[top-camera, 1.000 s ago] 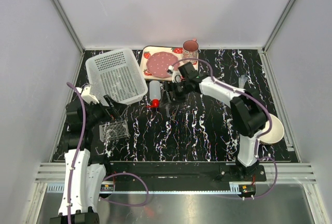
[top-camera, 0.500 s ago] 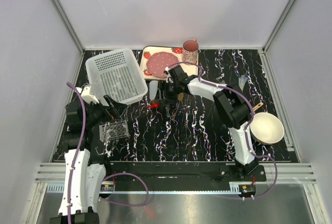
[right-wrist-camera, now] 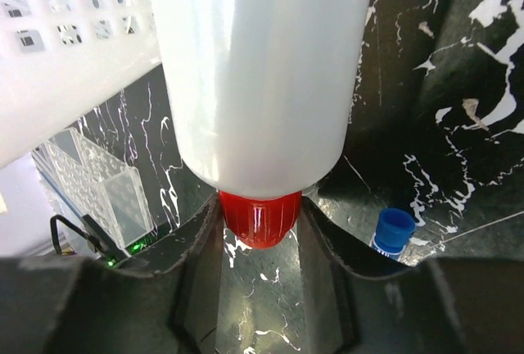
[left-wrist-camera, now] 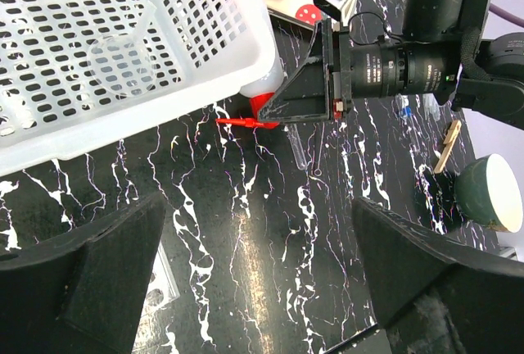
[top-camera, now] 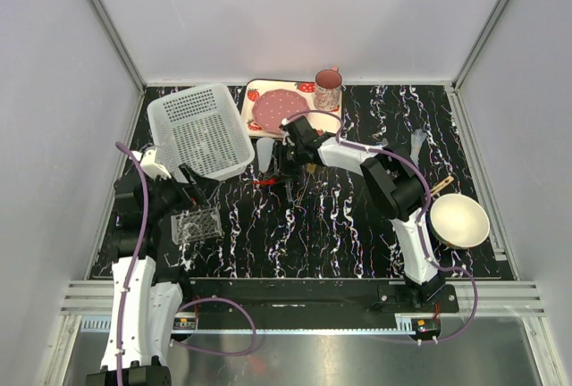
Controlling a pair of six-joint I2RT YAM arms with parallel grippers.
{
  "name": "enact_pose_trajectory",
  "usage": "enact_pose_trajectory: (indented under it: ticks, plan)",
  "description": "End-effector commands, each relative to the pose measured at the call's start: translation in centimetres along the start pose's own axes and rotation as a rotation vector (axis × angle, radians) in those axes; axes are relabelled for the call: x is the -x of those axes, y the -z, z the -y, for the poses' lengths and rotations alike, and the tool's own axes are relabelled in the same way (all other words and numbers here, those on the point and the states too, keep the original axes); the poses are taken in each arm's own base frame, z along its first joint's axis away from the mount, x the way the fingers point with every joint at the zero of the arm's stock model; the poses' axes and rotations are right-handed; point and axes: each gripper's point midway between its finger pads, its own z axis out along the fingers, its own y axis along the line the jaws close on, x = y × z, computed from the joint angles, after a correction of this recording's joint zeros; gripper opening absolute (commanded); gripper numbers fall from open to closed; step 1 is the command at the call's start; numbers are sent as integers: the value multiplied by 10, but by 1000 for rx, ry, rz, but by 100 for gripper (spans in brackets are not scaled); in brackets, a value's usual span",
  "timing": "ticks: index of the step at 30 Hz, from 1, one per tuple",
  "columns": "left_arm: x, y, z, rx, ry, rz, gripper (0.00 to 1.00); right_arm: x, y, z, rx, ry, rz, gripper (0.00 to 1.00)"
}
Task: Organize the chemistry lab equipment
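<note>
Now, right gripper: swung left within a second, clamped on bottle cap, mid-frame.
Left gripper: spread, empty.
Bottle: seemingly ready for lifting.

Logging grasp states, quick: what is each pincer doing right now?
Left pincer: open, holding nothing.
Right pincer: closed on the small white red-capped bottle, at its cap.

Small white red-capped plastic bottle lies flat on the dark marbled surface, cap toward the near edge, thin blue-tipped tube just beside it, clear plastic grid rack well apart, left.
</note>
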Motion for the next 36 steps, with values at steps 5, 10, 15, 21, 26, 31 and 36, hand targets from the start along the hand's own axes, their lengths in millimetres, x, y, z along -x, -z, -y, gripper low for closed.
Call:
enact_pose_trajectory:
  ticks: [5, 10, 15, 21, 26, 31, 36]
  plan:
    - [9, -1, 12, -64, -4, 35, 99, 26, 19, -33, 68, 61, 122, 26]
    - [7, -4, 25, -152, 77, 39, 99, 21, 43, -43, 83, 102, 149, 19]
    - [4, -11, 39, -253, 291, 25, 99, 14, 86, -55, 104, 196, 208, 17]
    - [29, -19, 65, -311, 338, 112, 99, 4, 134, -62, 163, 310, 231, 15]
    - [33, -36, 109, -364, 246, 100, 99, -17, 166, -78, 253, 417, 224, 15]
    - [32, -58, 143, -393, 213, 97, 99, -41, 182, -89, 349, 488, 187, 14]
    - [33, -86, 157, -363, 180, 95, 97, -59, 193, -98, 438, 561, 149, 15]
